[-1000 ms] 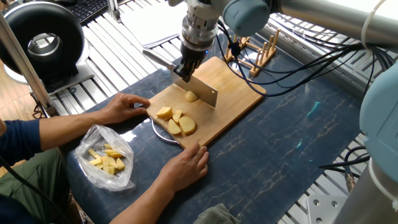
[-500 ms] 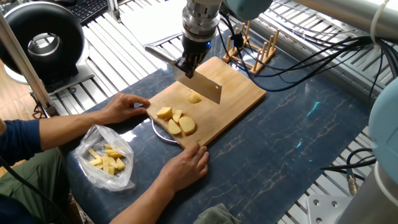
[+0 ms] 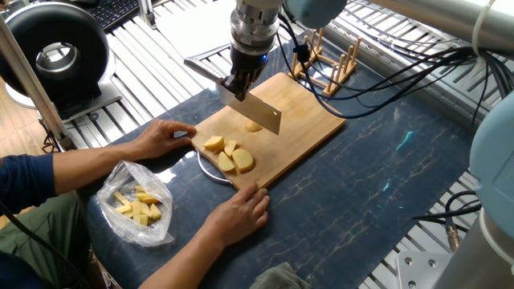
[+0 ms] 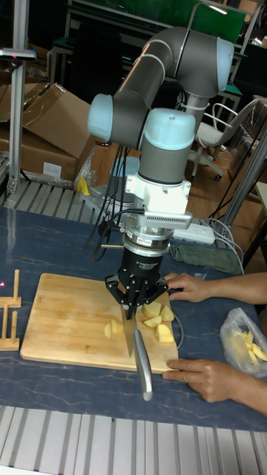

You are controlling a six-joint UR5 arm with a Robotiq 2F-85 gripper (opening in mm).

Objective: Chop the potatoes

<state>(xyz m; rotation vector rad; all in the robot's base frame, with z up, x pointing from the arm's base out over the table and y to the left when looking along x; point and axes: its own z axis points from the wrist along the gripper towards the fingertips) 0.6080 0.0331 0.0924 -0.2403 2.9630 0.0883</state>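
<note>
Since half a second ago the gripper point(image 3: 238, 83) and its cleaver point(image 3: 255, 111) have shifted slightly up, and the blade now hides part of the lone potato piece point(image 3: 254, 126) just beneath it. The fingers point(image 4: 127, 296) are clamped on the cleaver's blade. The potatoes point(image 3: 228, 156), pale yellow, smooth, rounded chunks, lie clustered below and left of the fingers on the light wooden cutting board point(image 3: 309, 124). A person's two hands point(image 3: 241, 215) steady the board's near edge.

Cardboard boxes point(image 4: 46, 126) behind table (dim), office chair point(image 4: 209, 137) beyond.
</note>
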